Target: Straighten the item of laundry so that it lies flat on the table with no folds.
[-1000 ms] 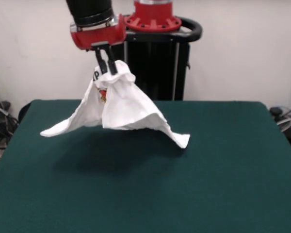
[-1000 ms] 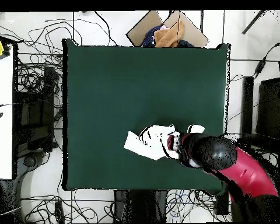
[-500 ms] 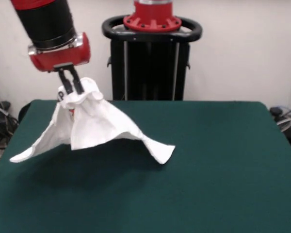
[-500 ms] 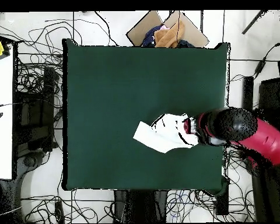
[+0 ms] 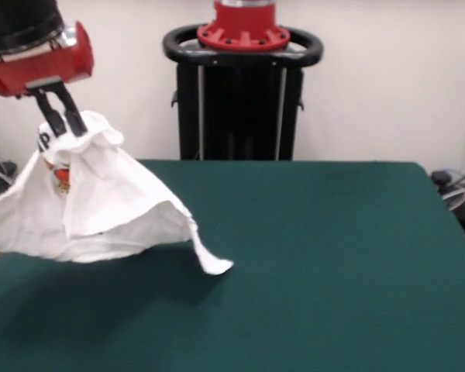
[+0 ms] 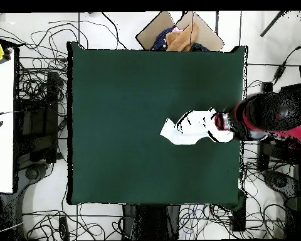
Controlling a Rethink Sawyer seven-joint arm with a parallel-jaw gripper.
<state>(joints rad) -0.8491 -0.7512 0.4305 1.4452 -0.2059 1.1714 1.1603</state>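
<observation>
Right now the hand (image 5: 62,120) is pinched shut on a bunched part of the T-shirt (image 5: 101,205), holding it up so the cloth drapes down in a crumpled tent. In the front view the shirt hangs over the side edge of the tabletop (image 5: 333,271), part of it past that edge, with one pointed corner trailing inward and apparently just touching the green surface. The overhead view agrees: the shirt (image 6: 190,128) sits against one long side edge of the tabletop (image 6: 128,81), its trailing end reaching about the middle, with the hand (image 6: 223,123) at that edge. The step in hand looks like carrying or dragging the shirt to spread it, and nothing is flat yet; folds run through the whole drape. The next move would call for bringing the cloth back over the tabletop and lowering it while pulling sideways, so the trailing corner anchors and the rest lays out behind it. Letting go here risks the shirt sliding off the edge. Beyond the tabletop lie tangled cables (image 6: 34,88) on the floor and a cardboard box (image 6: 178,31) of clothes past one end; nothing sits on the green surface to get in the way.
</observation>
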